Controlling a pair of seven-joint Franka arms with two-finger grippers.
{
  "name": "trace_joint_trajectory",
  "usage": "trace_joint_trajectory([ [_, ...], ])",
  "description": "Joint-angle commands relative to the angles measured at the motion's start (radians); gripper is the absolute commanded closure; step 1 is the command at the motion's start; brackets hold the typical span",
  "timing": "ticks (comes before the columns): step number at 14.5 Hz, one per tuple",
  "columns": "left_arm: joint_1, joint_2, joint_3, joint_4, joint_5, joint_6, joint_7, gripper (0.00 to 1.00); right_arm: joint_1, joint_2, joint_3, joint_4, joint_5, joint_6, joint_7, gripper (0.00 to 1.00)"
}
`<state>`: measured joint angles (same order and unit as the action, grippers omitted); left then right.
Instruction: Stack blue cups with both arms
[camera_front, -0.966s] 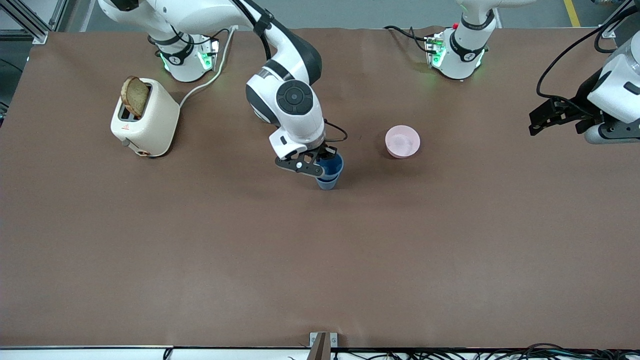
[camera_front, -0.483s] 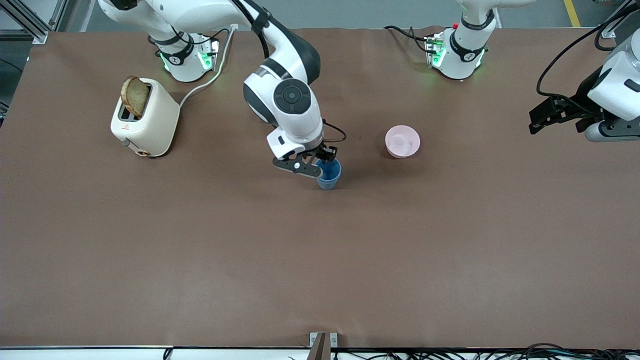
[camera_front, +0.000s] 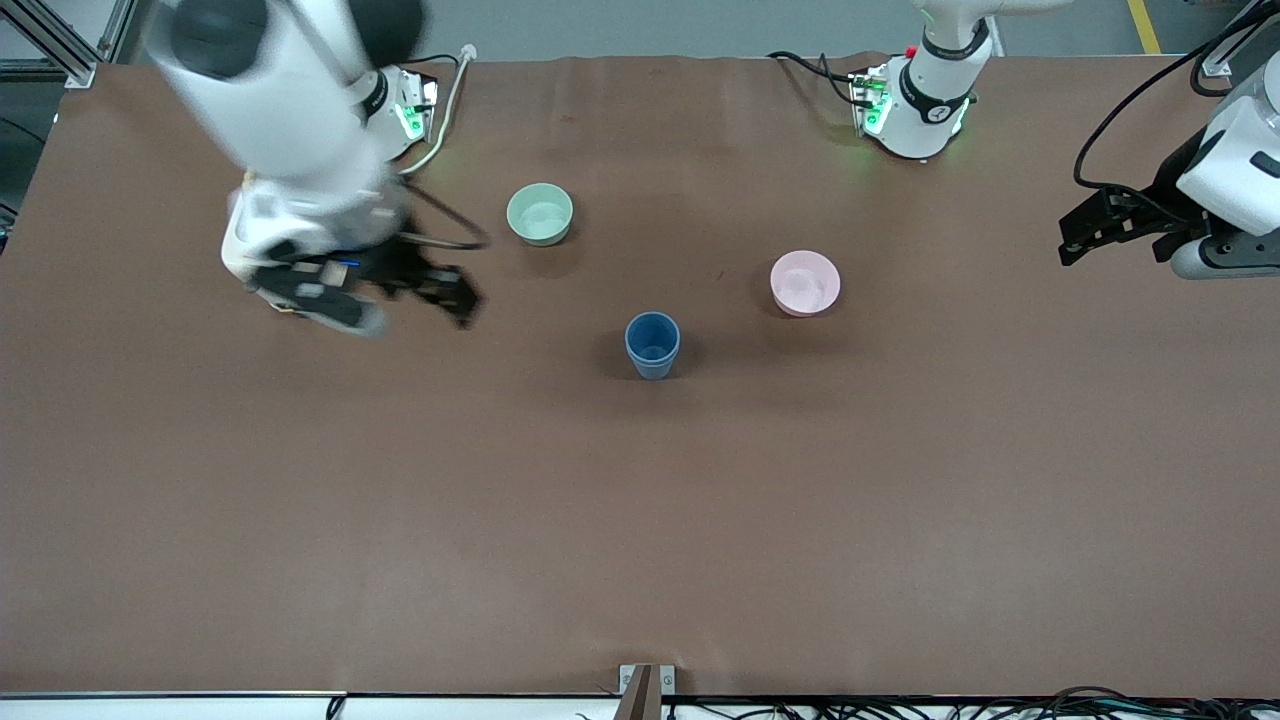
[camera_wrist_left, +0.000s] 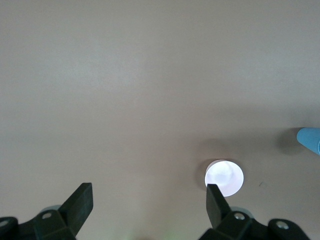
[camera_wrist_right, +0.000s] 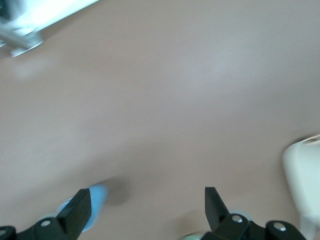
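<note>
The blue cups stand upright mid-table, one nested in the other, and show as a single tumbler shape. Nothing touches them. My right gripper is open and empty, blurred by motion, over the table toward the right arm's end, well away from the cups. In the right wrist view the cups show beside one fingertip. My left gripper is open and empty, and the left arm waits above its end of the table. The left wrist view shows a cup's edge.
A pale green bowl sits farther from the front camera than the cups. A pink bowl sits beside the cups toward the left arm's end and appears washed out in the left wrist view. A white toaster is mostly hidden under the right arm.
My right gripper has let go of the blue cups and swung away fast toward the right arm's end, uncovering the green bowl. The cups stay in place. The left arm barely moved.
</note>
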<state>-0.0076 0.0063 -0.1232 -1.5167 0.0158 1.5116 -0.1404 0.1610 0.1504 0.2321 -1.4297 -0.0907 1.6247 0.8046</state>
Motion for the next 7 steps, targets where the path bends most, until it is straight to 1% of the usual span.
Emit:
trace_joint_trajectory([
  [1,-0.002,-0.017,0.002,-0.011,-0.002,-0.001,0.015,0.0,-0.153,-0.075,-0.019,-0.051,-0.035,-0.077,-0.28,0.0],
  [2,-0.003,-0.017,0.001,-0.011,-0.002,-0.001,0.015,0.0,-0.152,-0.089,-0.096,-0.051,-0.029,-0.086,-0.424,0.0],
  [3,-0.005,-0.015,0.002,-0.01,-0.002,0.001,0.015,0.0,-0.152,-0.094,-0.161,-0.052,-0.021,-0.086,-0.527,0.0],
  [5,-0.006,-0.014,0.001,-0.01,-0.002,0.004,0.015,0.0,-0.163,-0.098,-0.217,-0.055,0.0,-0.078,-0.655,0.0],
  [7,-0.008,-0.014,0.001,-0.01,-0.002,0.004,0.015,0.0,-0.164,-0.1,-0.267,-0.06,0.067,-0.068,-0.671,0.0],
])
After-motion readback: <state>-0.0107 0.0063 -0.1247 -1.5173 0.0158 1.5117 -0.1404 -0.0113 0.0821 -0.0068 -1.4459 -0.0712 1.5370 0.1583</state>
